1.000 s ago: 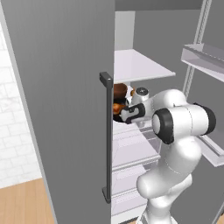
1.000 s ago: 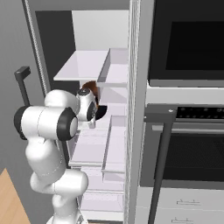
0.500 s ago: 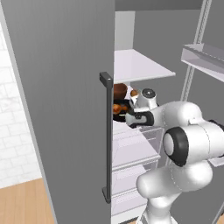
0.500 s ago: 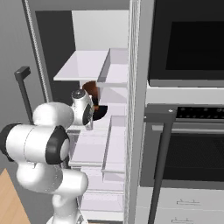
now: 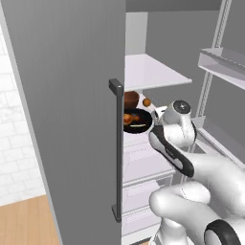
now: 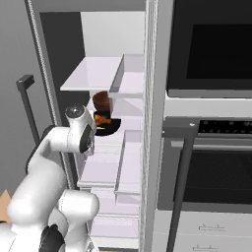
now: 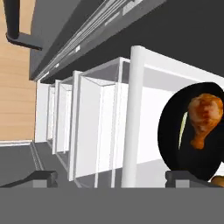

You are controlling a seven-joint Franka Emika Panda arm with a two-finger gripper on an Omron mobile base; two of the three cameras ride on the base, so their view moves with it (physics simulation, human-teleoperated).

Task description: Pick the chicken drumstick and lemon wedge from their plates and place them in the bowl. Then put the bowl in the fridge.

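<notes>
Glossy orange-brown chicken drumstick (image 7: 203, 118) in black bowl (image 7: 175, 140)

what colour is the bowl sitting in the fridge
Black bowl, clearest in the hand view.

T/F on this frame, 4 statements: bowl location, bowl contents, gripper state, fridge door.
1. The bowl sits on a shelf inside the fridge. True.
2. The bowl is empty. False: the chicken drumstick and the lemon wedge lie in it.
3. The gripper is clamped on the bowl's rim. False: in the hand view its fingertips stand wide apart, and the bowl lies off to one side, not between them.
4. The fridge door is open. True: its shelves show in both base views.
</notes>
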